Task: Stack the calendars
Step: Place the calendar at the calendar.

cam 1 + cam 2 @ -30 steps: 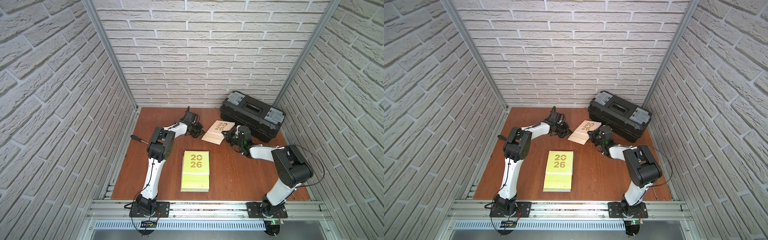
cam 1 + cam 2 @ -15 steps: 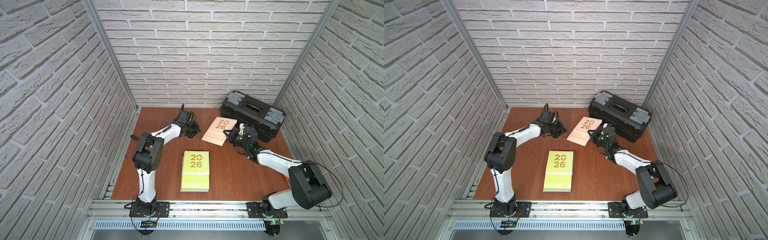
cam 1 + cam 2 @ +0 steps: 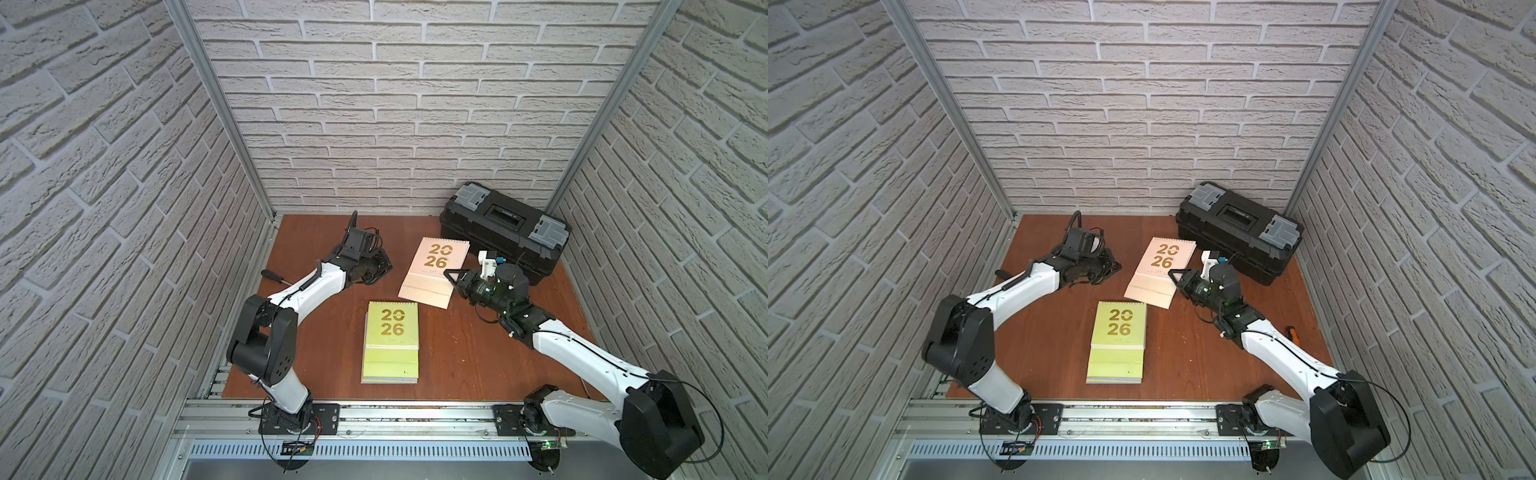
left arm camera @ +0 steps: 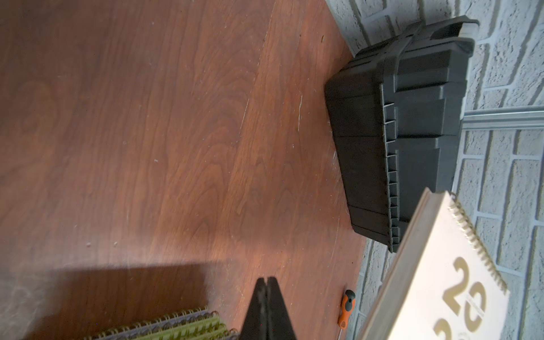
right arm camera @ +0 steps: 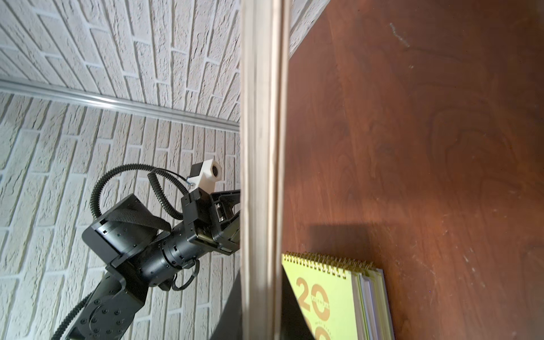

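The right claw (image 3: 449, 274) is clamping shut on the side edge of the cream spiral-bound "2026" calendar (image 3: 434, 270). The left claw (image 4: 267, 294) is hovering closed and empty near that calendar's opposite edge. The lime-green-topped calendar stack (image 3: 390, 340) is lying on the brown wooden worktop (image 3: 465, 353), nearer the arm bases.

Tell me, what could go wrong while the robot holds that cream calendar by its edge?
1. The right gripper pinches the cream calendar only at one side edge, so it might slip out or swing.
2. The black toolbox stands close behind, so the calendar's corner might bump it.
3. The stack of calendars has edges that do not quite line up, so a crooked landing might shove it further askew.
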